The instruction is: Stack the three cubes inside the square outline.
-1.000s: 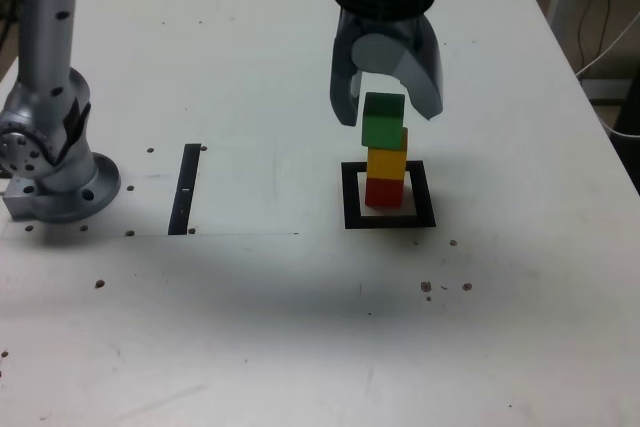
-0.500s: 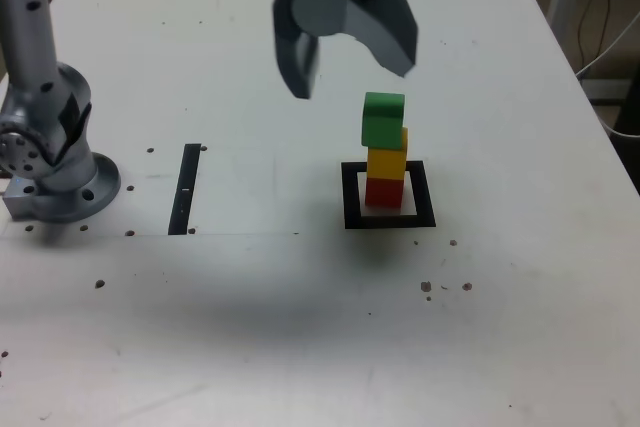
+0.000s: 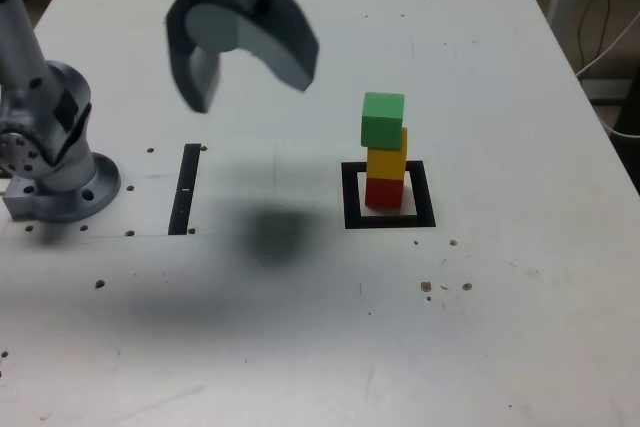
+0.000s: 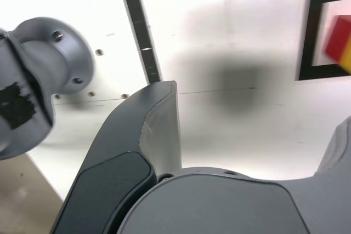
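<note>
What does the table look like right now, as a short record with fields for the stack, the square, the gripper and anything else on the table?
stack: green cube on yellow cube on red cube, green one sitting slightly off-centre
square: black outline around the stack's base
gripper: gripper open, empty, raised, on the exterior view's left of the stack
other: black strip; arm base

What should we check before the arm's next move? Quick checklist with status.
1. All three cubes stacked, red cube at the bottom, yellow cube in the middle, green cube on top: ok.
2. Stack base inside the square outline: ok.
3. Cubes squarely aligned: not ok, green sits offset toward the exterior view's left.
4. Gripper jaws open and empty: ok.
5. Gripper clear of the stack: ok, up and off to the exterior view's left.
6. Stack steady: ok.
</note>
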Robot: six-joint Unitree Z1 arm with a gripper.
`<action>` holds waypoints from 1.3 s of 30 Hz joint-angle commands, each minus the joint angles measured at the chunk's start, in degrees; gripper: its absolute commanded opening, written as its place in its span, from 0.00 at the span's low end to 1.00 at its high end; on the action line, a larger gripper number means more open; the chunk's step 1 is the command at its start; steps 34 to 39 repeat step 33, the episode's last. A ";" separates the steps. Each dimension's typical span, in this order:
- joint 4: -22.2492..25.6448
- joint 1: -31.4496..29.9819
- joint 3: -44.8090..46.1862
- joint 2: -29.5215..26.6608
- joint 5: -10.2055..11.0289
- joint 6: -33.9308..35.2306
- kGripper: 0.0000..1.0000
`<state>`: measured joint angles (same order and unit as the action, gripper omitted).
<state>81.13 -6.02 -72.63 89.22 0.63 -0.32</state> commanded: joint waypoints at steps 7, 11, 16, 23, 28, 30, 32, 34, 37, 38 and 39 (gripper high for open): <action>-3.38 -0.32 9.83 -0.39 -1.37 0.05 0.99; -4.32 -0.36 12.85 0.09 -0.23 0.05 0.99; -7.43 -0.39 16.55 0.24 0.52 0.05 0.99; -9.84 -0.39 19.05 -1.28 0.35 -0.89 0.99; -10.65 -0.38 19.47 -3.51 0.09 -2.05 0.99; -11.61 -0.39 19.72 -4.47 0.12 -2.06 0.99; -12.98 -0.39 19.88 -5.15 0.20 -2.06 0.99; -13.53 -0.38 19.88 -5.28 0.30 -2.06 0.99; -13.53 -0.38 19.88 -5.28 0.30 -2.06 0.99; -13.53 -0.38 19.88 -5.28 0.30 -2.06 0.99; -13.53 -0.38 19.88 -5.28 0.30 -2.06 0.99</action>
